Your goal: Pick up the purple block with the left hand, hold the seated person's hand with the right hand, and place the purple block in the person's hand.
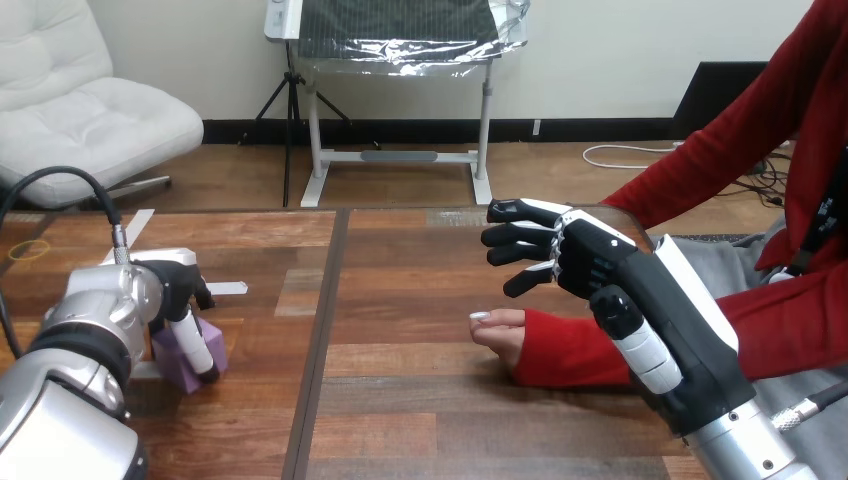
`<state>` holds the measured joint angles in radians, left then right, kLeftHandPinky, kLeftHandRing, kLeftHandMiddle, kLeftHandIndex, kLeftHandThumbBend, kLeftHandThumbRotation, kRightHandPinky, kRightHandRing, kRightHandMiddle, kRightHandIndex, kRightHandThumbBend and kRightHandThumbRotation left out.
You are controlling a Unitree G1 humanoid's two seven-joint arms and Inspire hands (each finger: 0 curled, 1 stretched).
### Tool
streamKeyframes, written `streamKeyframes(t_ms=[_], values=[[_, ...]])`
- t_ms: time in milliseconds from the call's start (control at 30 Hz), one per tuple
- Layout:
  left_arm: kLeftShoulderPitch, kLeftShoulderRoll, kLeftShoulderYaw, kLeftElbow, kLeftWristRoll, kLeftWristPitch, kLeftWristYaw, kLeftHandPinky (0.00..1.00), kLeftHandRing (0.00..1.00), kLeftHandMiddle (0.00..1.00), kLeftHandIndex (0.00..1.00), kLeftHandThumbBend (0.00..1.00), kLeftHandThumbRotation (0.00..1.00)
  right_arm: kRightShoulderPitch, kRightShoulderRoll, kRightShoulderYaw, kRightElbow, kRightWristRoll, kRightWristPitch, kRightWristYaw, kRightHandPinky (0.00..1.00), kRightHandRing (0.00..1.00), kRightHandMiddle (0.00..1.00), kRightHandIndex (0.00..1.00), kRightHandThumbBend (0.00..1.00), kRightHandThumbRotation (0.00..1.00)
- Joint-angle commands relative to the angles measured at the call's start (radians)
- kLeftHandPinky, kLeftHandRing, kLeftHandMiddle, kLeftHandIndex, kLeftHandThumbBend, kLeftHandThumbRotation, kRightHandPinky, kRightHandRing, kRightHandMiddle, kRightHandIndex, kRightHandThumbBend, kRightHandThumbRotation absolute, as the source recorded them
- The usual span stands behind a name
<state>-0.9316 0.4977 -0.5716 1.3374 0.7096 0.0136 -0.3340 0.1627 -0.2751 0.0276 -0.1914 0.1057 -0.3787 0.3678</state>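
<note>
Left hand [178,288] is gripping the purple block [172,358], fingers curled round it, near-left on the tabletop [420,400]. Block is looking light, rigid and flat-sided, so I'd be pinching opposite faces. Right hand [588,265] is hovering open and empty above the person's hand [500,332].

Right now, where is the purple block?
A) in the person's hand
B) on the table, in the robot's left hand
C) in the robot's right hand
B: the purple block rests on the table with the left hand closed around it, well apart from the person's hand.
</note>
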Motion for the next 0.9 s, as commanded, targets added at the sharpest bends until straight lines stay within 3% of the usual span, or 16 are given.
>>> streamKeyframes(t_ms=[0,100,233,433,633,867], values=[[-0.033,-0.006,0.008,0.003,-0.004,-0.014,-0.002,0.29,0.45,0.59,0.88,0.65,0.0,-0.034,0.005,-0.015,-0.045,0.012,-0.027,-0.006,0.6,0.73,0.76,0.79,1.0,1.0],[-0.032,-0.008,0.007,0.002,-0.004,-0.014,-0.002,0.37,0.54,0.65,0.88,0.65,0.0,-0.03,0.002,-0.016,-0.056,0.011,-0.016,-0.007,0.6,0.73,0.76,0.79,1.0,1.0],[-0.031,-0.012,0.005,0.002,-0.002,-0.01,-0.005,0.41,0.57,0.67,0.88,0.68,0.0,-0.031,0.002,-0.015,-0.058,0.014,-0.013,-0.006,0.6,0.73,0.76,0.79,1.0,1.0],[-0.028,-0.018,0.005,0.004,-0.003,-0.005,-0.005,0.33,0.46,0.55,0.88,0.7,0.0,-0.029,0.002,-0.014,-0.061,0.02,-0.009,-0.003,0.59,0.73,0.76,0.79,1.0,1.0],[-0.026,-0.023,0.013,0.006,-0.011,0.0,-0.007,0.32,0.46,0.55,0.87,0.74,0.0,-0.026,0.001,-0.015,-0.061,0.021,-0.009,-0.004,0.59,0.73,0.76,0.79,1.0,1.0],[-0.023,-0.023,0.0,0.008,0.0,0.001,0.0,0.23,0.34,0.48,0.86,0.67,0.0,-0.025,0.006,-0.016,-0.057,0.02,-0.021,-0.008,0.59,0.73,0.76,0.79,1.0,1.0]])
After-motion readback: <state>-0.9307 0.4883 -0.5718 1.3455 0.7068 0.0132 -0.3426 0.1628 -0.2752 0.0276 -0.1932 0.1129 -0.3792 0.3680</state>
